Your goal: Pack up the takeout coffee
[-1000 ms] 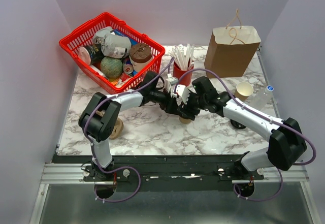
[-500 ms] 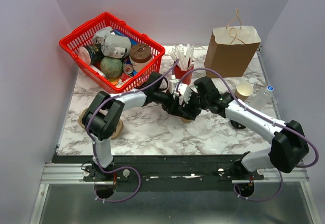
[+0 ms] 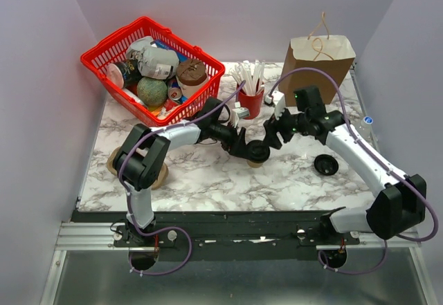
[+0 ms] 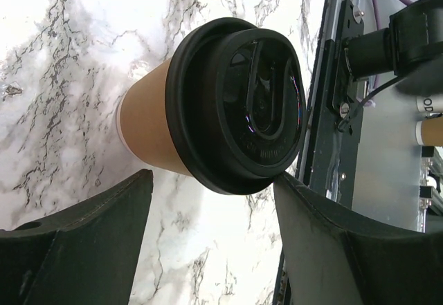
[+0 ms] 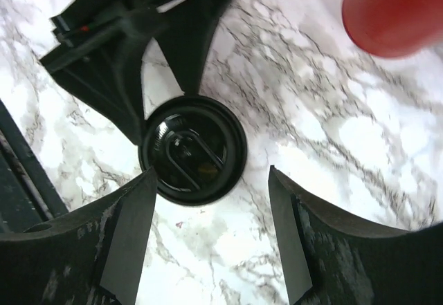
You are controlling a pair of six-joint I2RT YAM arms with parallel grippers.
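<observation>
Left tool [image 4: 211, 180] spread wide around takeout coffee [image 4: 228, 104], right tool [image 5: 212, 172] spread wide, empty

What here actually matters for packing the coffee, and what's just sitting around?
For the job:
takeout coffee
left claw and right claw, both open near it
probably the paper bag

Just lying about:
red basket of groceries
red straw cup
loose black lid

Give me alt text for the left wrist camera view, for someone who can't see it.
A takeout coffee, a brown paper cup with a black lid, stands on the marble table just beyond the left gripper, whose dark fingers are spread open.
</observation>
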